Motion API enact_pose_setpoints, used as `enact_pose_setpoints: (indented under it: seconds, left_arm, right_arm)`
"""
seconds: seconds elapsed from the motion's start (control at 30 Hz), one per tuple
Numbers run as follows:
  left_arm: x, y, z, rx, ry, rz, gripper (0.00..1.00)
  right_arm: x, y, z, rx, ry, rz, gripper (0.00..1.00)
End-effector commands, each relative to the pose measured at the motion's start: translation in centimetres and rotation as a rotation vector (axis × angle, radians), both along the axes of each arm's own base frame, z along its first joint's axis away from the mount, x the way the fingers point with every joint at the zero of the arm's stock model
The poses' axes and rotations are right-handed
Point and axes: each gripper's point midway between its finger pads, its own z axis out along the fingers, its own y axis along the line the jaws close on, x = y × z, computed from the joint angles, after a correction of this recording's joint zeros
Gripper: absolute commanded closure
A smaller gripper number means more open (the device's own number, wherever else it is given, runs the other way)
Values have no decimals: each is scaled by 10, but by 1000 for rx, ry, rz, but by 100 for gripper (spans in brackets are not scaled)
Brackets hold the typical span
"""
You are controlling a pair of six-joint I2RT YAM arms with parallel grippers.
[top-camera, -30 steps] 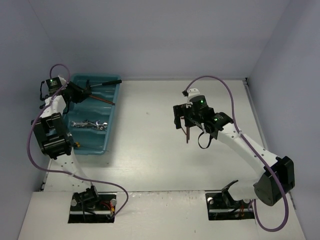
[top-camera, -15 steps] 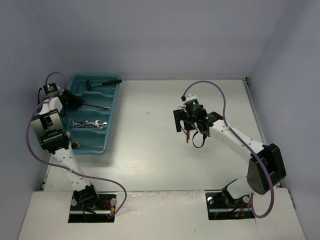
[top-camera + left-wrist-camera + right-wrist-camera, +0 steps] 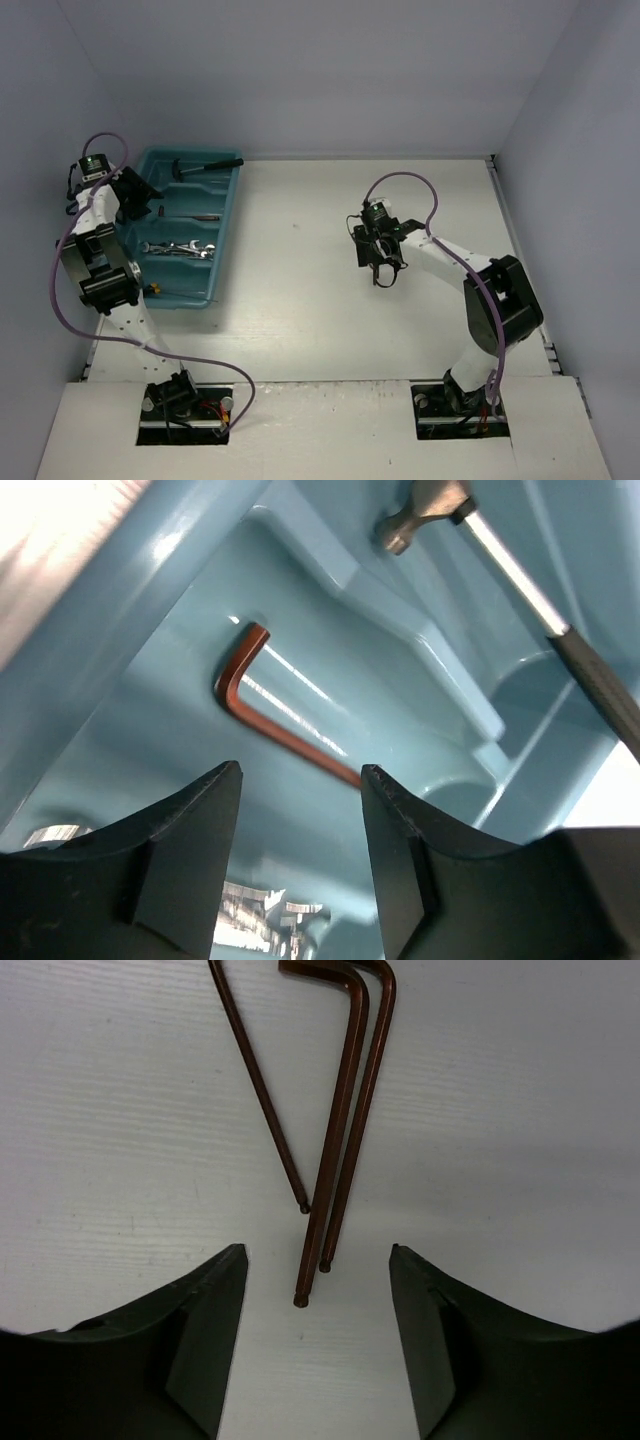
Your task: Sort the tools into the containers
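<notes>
Left gripper (image 3: 302,772) parted over hex key (image 3: 280,725) in tray (image 3: 150,580), right gripper (image 3: 318,1255) parted above three loose keys (image 3: 340,1110), apparently not touching.

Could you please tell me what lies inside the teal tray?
Inside the tray: a hammer farthest, one reddish-brown hex key next, then silver wrenches. The left arm hides part of the nearest compartment.

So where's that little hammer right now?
In the overhead view the hammer lies at the left, in the teal tray's farthest compartment, next beyond the one holding the reddish-brown hex key.
</notes>
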Motion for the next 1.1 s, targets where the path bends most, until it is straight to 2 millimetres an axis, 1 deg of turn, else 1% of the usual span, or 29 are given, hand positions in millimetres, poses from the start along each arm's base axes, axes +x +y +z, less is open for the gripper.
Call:
enact_pose_setpoints:
  seconds: [0.0,0.07,0.1,0.13,0.2,0.23,0.27,0.33,0.37,0.4,0.43,0.5,0.57,0.7,0.8,0.83,0.87,0.9,0.93,0.97,1.0,1.07]
  left_arm:
    - [-19,2,107,160,-137,11,51]
    - [-30,-9,126,177,-155,-1,51]
    - [-35,-15,133,185,-160,-8,51]
    - [-46,-24,145,194,-169,-20,51]
    - [-59,-46,168,196,-214,-37,51]
    - [-64,-56,164,184,-206,-48,51]
    - [-69,-70,167,186,-214,-75,51]
    - [-77,-104,171,186,-231,-142,51]
    - [-83,-115,173,188,-238,-164,51]
    - [-86,-128,175,187,-246,-195,50]
    - [-92,-147,179,184,-261,-238,50]
    - [-100,-168,179,172,-266,-289,50]
    - [-108,-184,176,168,-260,-327,50]
    - [-124,-217,178,158,-274,-410,50]
    - [-133,-234,173,153,-266,-453,50]
    - [-135,-236,170,151,-260,-457,50]
    - [-138,-241,168,145,-255,-471,50]
    - [-142,-251,166,139,-255,-498,50]
    - [-146,-261,163,133,-251,-525,50]
    - [-151,-271,161,129,-249,-554,50]
    - [-155,-281,161,129,-251,-585,50]
    - [-160,-294,161,135,-259,-633,50]
  right_arm:
    - [38,0,15,34,-75,-97,52]
    - [45,0,11,29,-69,-108,59]
    - [47,1,8,25,-65,-107,61]
    - [49,2,7,23,-62,-107,63]
    - [55,3,1,19,-54,-116,70]
    - [57,4,-1,20,-51,-115,72]
    - [59,4,-7,14,-40,-121,73]
    - [63,5,-14,12,-27,-131,74]
    - [64,5,-19,12,-17,-136,75]
    - [65,6,-18,14,-19,-137,75]
    - [67,7,-22,13,-11,-136,76]
    - [69,9,-28,15,0,-138,78]
    - [69,8,-35,7,11,-151,80]
    - [62,4,-47,1,39,-179,83]
    - [54,3,-56,1,66,-182,83]
    - [52,2,-57,-2,70,-183,84]
    - [49,0,-60,-9,78,-184,86]
    - [45,-1,-62,-13,84,-185,90]
    - [42,-2,-62,-13,89,-183,96]
    - [39,-2,-61,-11,90,-181,100]
    - [37,-2,-58,-3,85,-177,100]
    - [37,1,-43,15,57,-158,100]
